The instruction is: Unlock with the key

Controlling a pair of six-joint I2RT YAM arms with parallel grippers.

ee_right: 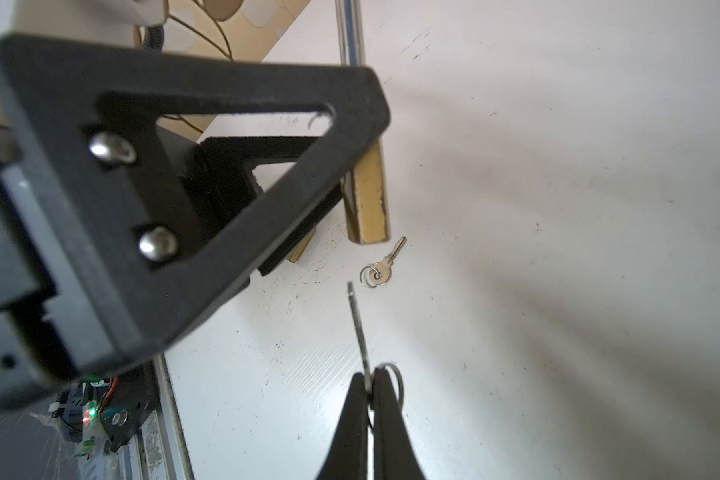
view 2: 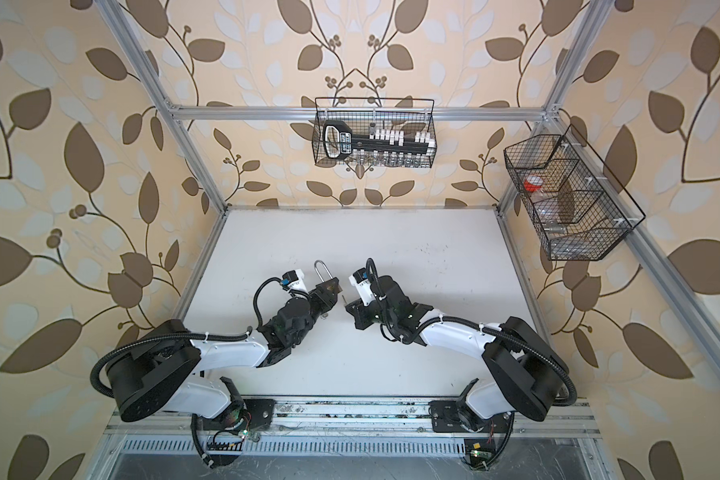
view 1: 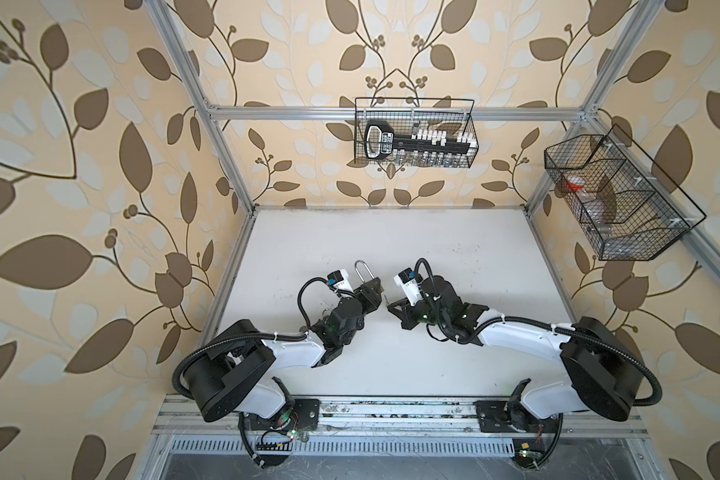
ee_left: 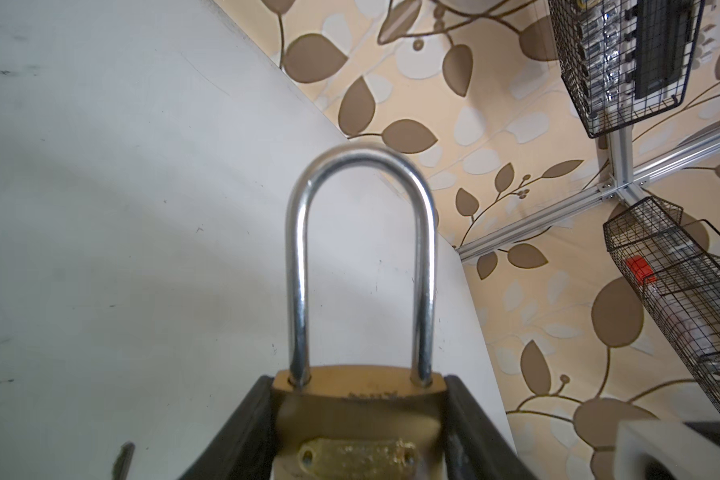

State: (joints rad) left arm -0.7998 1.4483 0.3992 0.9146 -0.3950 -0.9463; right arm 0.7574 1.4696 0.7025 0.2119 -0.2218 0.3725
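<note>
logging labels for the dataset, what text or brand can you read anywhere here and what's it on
No text reads clearly.
Brass plate on the padlock body: raised lettering, too blurred to read.
Stamp on the padlock's top face: too faint to read.
White label on the black key-shaped rack in the wire basket: too small to read.
Held key and loose key: no marking visible.

A brass padlock (ee_left: 360, 407) with its long steel shackle (ee_left: 360, 156) seated is clamped by the sides between the left fingers (ee_left: 242, 428). A key (ee_right: 358, 328) is pinched between the right fingertips (ee_right: 350, 415), its blade projecting beyond them. A ringed spare key (ee_right: 385, 264) is left flat on the table (ee_right: 558, 208).
</note>
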